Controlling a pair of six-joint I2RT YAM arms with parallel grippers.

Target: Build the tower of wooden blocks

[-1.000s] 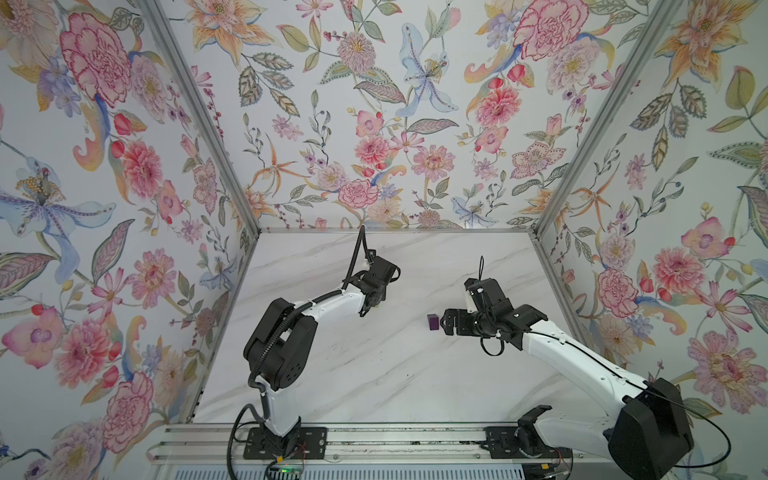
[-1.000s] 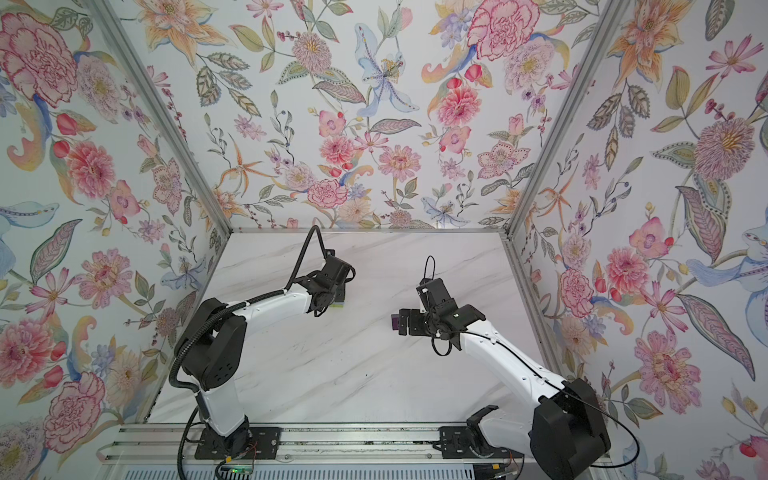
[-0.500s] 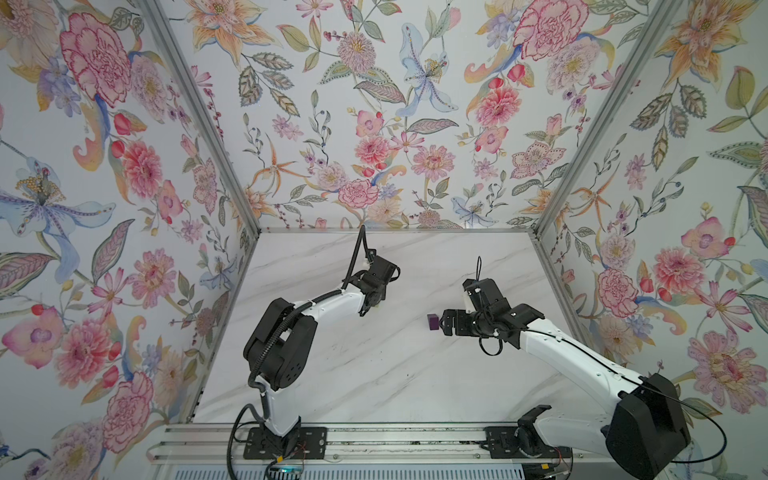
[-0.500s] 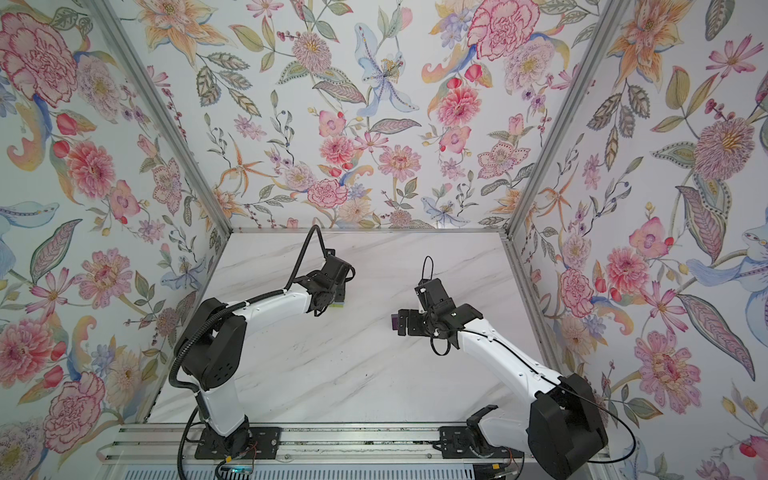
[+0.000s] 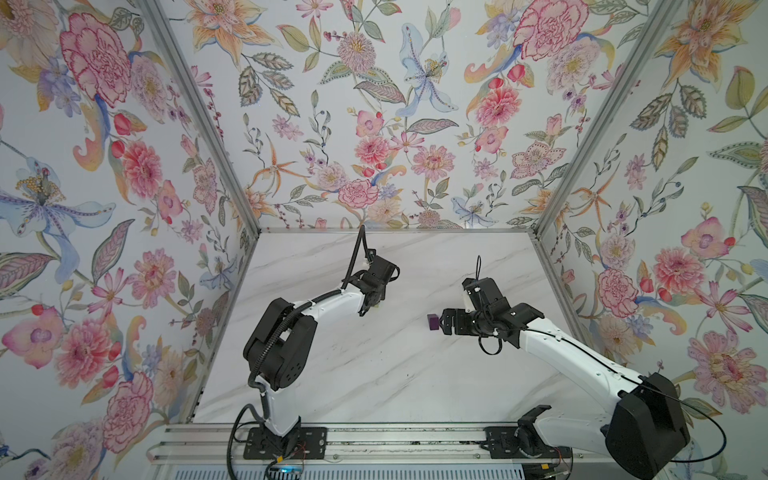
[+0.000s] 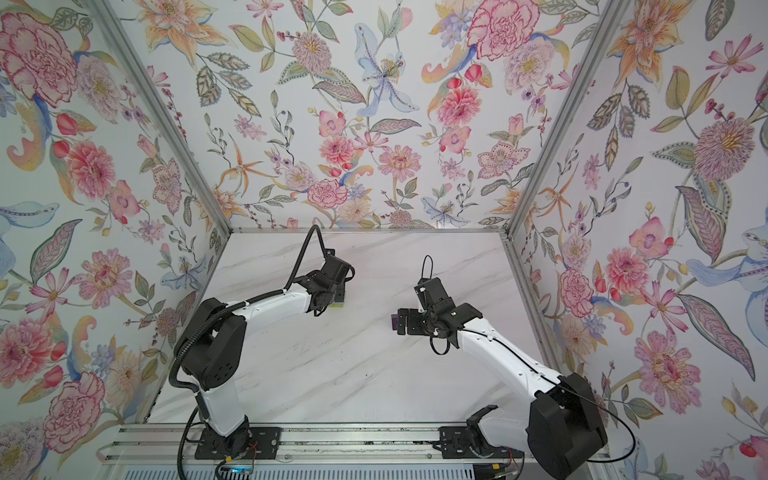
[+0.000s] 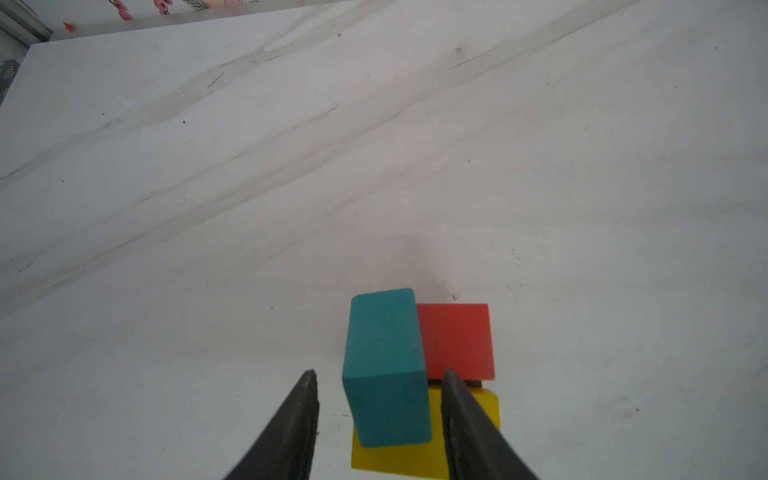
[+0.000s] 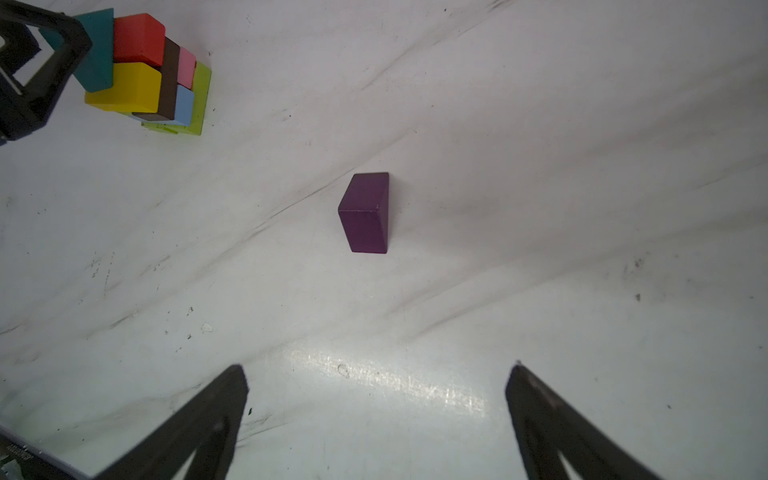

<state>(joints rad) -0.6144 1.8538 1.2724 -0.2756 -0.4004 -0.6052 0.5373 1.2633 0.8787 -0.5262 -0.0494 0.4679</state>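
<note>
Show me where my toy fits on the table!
Bare table lies by the front rail and along the back wall. Crowded at the tower, where the left gripper straddles the teal block, and at the purple block before the right gripper.

My left gripper (image 6: 332,300) hung right over the tower (image 6: 340,305), of which only a lime-green sliver showed, perhaps with a darker block above it. My right gripper (image 6: 398,322) reached low over the marble table (image 6: 353,374), its tip just beside the purple block (image 6: 392,323).
</note>
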